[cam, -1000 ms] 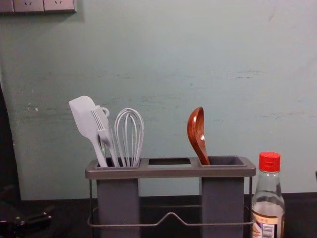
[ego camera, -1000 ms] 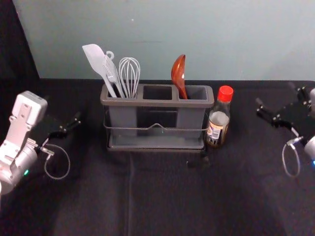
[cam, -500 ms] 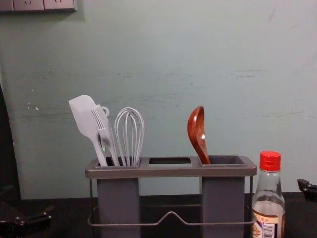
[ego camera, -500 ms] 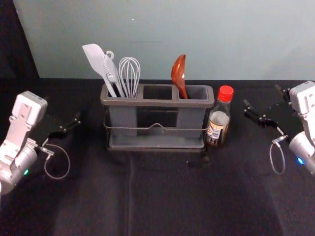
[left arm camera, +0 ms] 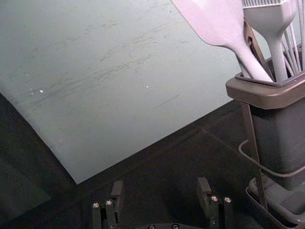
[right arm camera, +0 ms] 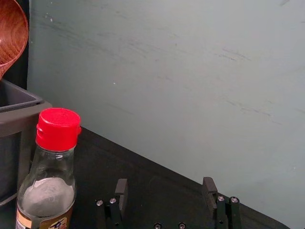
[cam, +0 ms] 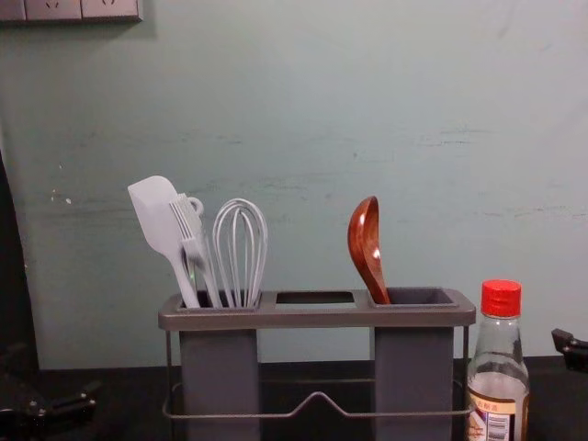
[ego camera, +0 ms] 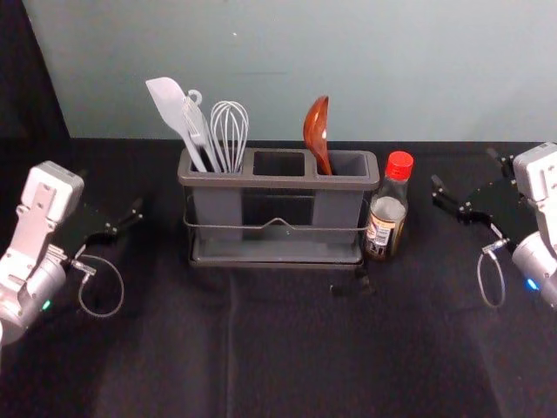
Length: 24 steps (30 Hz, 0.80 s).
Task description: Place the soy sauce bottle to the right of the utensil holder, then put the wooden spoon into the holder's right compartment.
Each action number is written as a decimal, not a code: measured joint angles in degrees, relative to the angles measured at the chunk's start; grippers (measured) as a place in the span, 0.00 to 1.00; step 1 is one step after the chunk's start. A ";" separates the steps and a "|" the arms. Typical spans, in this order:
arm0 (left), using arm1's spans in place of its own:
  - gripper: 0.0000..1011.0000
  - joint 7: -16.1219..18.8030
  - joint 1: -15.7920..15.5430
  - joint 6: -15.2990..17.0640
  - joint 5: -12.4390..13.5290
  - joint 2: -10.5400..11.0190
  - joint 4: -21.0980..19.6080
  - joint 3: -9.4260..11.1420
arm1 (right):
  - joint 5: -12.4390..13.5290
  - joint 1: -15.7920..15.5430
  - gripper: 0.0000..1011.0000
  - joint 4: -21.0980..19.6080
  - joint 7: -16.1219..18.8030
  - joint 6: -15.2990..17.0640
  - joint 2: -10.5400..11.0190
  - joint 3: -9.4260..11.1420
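Head view: my right claw (right arm camera: pixel 165 183), far right, is wide and empty; my left claw (left arm camera: pixel 160 185), far left, is also wide. Right of centre, the soy sauce bottle (ego camera: pixel 385 212) stands beside the holder (ego camera: pixel 278 183), wooden spoon (ego camera: pixel 316 126) in its right compartment (ego camera: pixel 351 164). Swinging inward could topple the bottle.

Compared with one second ago, the right claw (ego camera: pixel 463 165) has moved inward, parallel to the tabletop's (ego camera: pixel 296 348) far edge and toward its left edge. It is now nearer the bottle (ego camera: pixel 387 213), though still apart from it. The cable loop (ego camera: pixel 479 287) and the blue light (ego camera: pixel 532 284) have shifted the same way, and more of the right arm (ego camera: pixel 541 183) has come into the head view. In the chest view, the claw's tip now reaches in farther at the right edge, beside the bottle.
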 joint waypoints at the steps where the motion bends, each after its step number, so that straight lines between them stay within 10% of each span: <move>1: 0.99 0.00 0.00 0.00 0.00 0.00 0.00 0.00 | 0.00 0.00 0.99 0.00 0.00 0.00 0.00 0.00; 24: 0.99 0.00 0.00 0.00 0.00 0.00 0.00 0.00 | 0.10 0.06 0.99 0.00 0.07 -0.15 0.02 0.03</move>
